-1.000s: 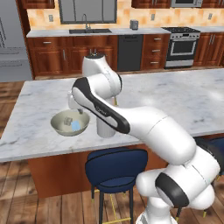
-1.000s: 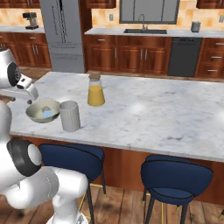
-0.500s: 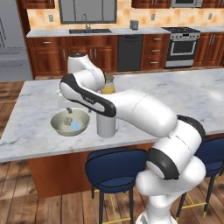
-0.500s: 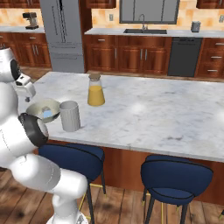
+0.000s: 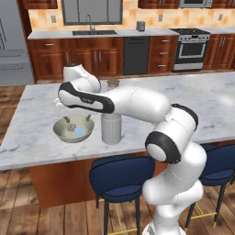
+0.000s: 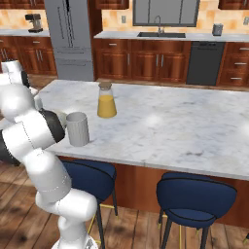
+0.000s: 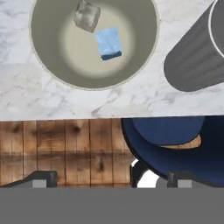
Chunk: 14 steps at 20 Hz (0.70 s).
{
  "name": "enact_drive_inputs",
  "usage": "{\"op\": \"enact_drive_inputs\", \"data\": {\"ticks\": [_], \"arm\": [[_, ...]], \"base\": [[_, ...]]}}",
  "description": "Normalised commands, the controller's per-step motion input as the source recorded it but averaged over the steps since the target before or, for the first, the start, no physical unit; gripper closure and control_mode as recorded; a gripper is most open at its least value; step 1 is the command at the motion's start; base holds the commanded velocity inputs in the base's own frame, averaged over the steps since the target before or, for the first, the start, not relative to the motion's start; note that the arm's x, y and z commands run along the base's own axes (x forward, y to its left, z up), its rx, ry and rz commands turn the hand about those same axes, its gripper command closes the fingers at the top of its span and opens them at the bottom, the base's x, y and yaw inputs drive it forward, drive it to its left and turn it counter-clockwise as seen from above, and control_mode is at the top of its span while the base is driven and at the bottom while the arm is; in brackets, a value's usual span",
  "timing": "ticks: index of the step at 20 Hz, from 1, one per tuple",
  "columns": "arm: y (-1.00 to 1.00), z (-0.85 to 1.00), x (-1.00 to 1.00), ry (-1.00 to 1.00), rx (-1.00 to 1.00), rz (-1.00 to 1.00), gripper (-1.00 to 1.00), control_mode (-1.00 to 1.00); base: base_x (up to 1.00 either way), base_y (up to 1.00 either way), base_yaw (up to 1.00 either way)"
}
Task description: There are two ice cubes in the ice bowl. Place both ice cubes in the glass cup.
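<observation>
The beige-olive ice bowl [image 5: 60,133] [image 7: 48,65] sits near the counter's front edge. In it lie both ice cubes, a light blue one [image 5: 80,132] [image 7: 108,43] and a clear greyish one [image 5: 70,128] [image 7: 86,15], side by side. To the bowl's right stands the ribbed greyish glass cup [image 5: 111,129] [image 6: 78,129] [image 7: 197,57]. My gripper [image 5: 77,119] [image 7: 111,178] hangs above the bowl, toward the counter's front edge. It is open, its fingertips [image 7: 41,177] wide apart with nothing between them. In the right base view my arm hides most of the bowl.
An orange-juice bottle [image 6: 106,100] with a tan stopper stands behind the cup. Blue stools [image 5: 123,177] [image 7: 166,144] sit under the counter's front edge, over a wooden floor. The marble counter [image 6: 175,121] stretches far to the right.
The arm has swung left and folded, carrying the hand over the bowl. The gripper has stayed open. Bowl, cubes and cup have not moved.
</observation>
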Motion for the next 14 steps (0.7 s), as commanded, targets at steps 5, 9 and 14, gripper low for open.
{"op": "enact_drive_inputs", "data": {"ticks": [5, 9, 14], "arm": [[0.00, -0.43, 0.59, 0.01, -0.01, 0.00, -1.00, -1.00], [0.02, -0.31, 0.62, 0.00, -0.01, 0.00, -1.00, -1.00], [0.01, -0.30, 0.46, -0.02, 0.00, 0.04, -1.00, -1.00]], "base": [[0.00, 0.00, 0.00], [0.00, 0.00, 0.00], [0.00, 0.00, 0.00]]}}
